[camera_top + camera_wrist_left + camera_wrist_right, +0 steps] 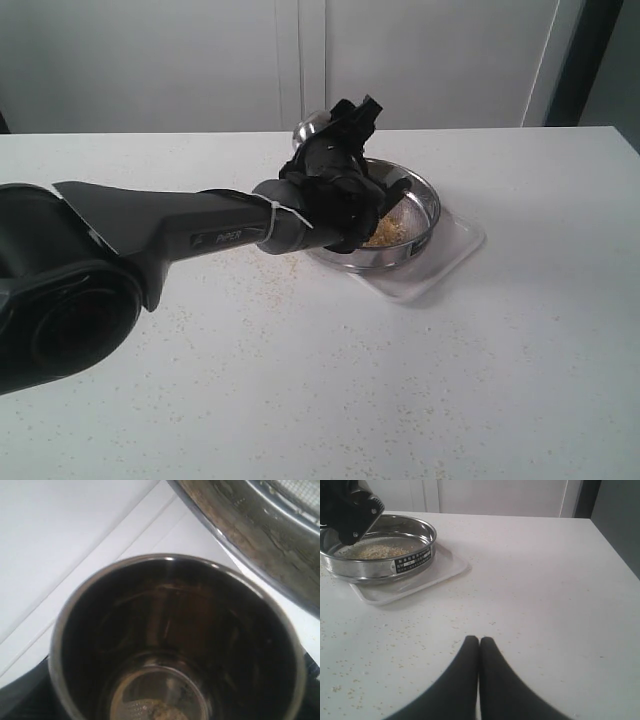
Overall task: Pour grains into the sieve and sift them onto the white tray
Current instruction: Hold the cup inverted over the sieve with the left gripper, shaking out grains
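The sieve (pixel 428 196) stands on the white tray (pixel 458 247) at the table's far middle, and a heap of yellow-beige grains (pixel 386 231) lies on its mesh. My left gripper (pixel 345 195) hangs over the sieve's near-left rim, shut on a steel cup (pixel 165 630). The cup looks almost empty, with a few grains (pixel 166 713) at its bottom. In the left wrist view the sieve wall (pixel 260 535) passes close by the cup, above the tray (pixel 185 535). My right gripper (pixel 479 639) is shut and empty, low over the table, well away from the sieve (pixel 395 565) and tray (pixel 445 569).
Stray specks of grain (pixel 300 330) are scattered over the white table. A bit of shiny steel (pixel 306 129) shows behind the left gripper. A white wall with cabinet doors stands behind the table's far edge.
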### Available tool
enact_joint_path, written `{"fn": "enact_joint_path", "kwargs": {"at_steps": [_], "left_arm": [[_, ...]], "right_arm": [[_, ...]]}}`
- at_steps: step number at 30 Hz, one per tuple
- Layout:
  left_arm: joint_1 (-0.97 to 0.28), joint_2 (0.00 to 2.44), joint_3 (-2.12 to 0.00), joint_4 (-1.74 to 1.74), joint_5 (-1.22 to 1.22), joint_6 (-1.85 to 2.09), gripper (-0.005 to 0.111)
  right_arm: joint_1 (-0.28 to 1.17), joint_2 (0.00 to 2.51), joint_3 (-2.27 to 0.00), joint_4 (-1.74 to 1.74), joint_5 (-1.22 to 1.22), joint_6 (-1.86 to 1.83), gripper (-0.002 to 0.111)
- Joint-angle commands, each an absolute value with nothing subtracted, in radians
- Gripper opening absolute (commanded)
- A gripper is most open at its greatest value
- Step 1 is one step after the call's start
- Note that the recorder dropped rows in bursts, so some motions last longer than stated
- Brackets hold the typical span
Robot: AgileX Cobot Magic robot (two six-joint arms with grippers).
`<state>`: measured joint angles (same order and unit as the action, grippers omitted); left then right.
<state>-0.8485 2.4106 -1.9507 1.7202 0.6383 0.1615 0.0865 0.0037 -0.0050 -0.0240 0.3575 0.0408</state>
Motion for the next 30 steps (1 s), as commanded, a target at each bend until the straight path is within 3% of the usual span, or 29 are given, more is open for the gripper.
{"fn": "enact_joint_path", "kwargs": {"at_steps": [1, 30], "left_arm": [[-0.86, 2.401, -1.956, 1.744, 0.64, 0.157, 0.0], [-0.874, 2.401, -1.956, 1.744, 0.698, 0.214, 0.0]], "right_arm": [[0.079, 0.0, 0.0, -0.027, 0.343, 0.037, 0.0], [0.079, 0.0, 0.0, -0.027, 0.343, 0.037, 0.0]]}}
